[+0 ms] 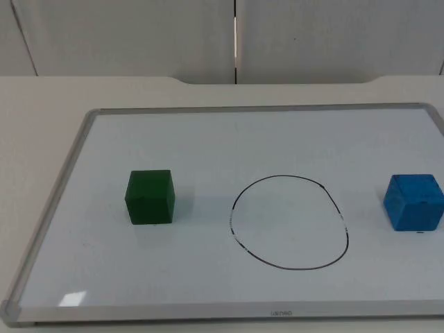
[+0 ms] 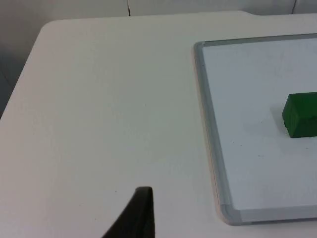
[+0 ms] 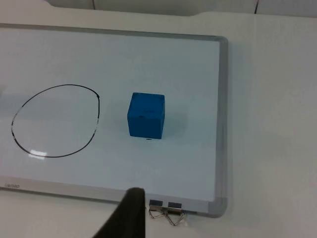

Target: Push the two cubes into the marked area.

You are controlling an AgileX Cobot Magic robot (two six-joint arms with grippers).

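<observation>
Nearest the top camera: the grey metal frame of the whiteboard [image 1: 48,222], lying flat on the white table top [image 1: 35,104]. 2 silver binder clips [image 3: 166,210] grip that near edge at the blue cube's end.

Green cube, matte, solid-looking block [image 1: 150,198]: sits on the board well apart from the hand-drawn black oval outline [image 1: 289,222], on its left-arm side. Blue cube, same build [image 1: 414,202]: on the opposite side of the oval, near the board's end rail, also outside the line. Neither touches the outline.

Containers: none as such. The oval is the only receptacle and it holds nothing; both cubes remain to be brought in.

Handling, as a judgement: cubes look light, rigid, not fragile. The board is smooth and glossy, so they should slide readily, perhaps overshoot or spin if struck off-centre. No grasp needed; meet each on the middle of its outer face, low down, and push straight toward the oval.

Left gripper [image 2: 136,215]: 1 black fingertip seen over bare table, outside the board frame, holding nothing; how far it is spread I cannot tell. Right gripper [image 3: 129,213]: 1 fingertip over the board's near edge, beside the clips, nothing held; opening likewise cannot be told.
</observation>
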